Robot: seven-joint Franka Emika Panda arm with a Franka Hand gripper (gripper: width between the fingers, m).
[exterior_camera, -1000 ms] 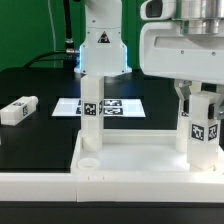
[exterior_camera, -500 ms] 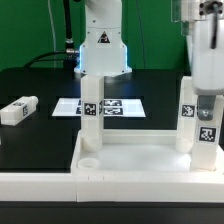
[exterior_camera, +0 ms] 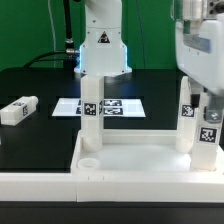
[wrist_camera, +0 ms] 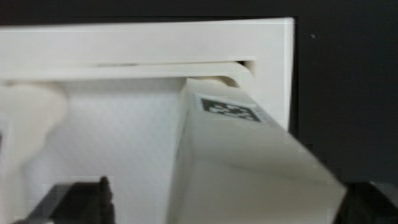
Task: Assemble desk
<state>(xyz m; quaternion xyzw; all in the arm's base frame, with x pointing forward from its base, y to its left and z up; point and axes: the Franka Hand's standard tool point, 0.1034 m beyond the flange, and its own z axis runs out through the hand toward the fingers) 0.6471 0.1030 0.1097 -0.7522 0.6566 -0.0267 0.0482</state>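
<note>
The white desk slab (exterior_camera: 130, 160) lies rim-up at the front. One leg (exterior_camera: 90, 108) stands in its far left corner, and the near left socket (exterior_camera: 88, 158) is empty. Two tagged legs stand at the exterior view's right: one (exterior_camera: 186, 128) behind, one (exterior_camera: 210, 138) in front. My gripper (exterior_camera: 206, 104) hangs over the front one, fingers down either side of its top. In the wrist view this leg (wrist_camera: 240, 150) with its tag runs between my dark fingertips (wrist_camera: 80, 205), with a gap on one side. The gripper (wrist_camera: 222, 203) looks open. A fourth leg (exterior_camera: 18, 110) lies loose on the black table at the exterior view's left.
The marker board (exterior_camera: 120, 105) lies flat on the black table behind the slab. The robot base (exterior_camera: 100, 50) stands behind it. A long white rail (exterior_camera: 40, 188) runs along the front edge beside the slab.
One second ago the hand faced the camera broadside with fingers around the front right leg. It then turned narrow-side on. Now it has swung slightly back. The legs stay upright.
</note>
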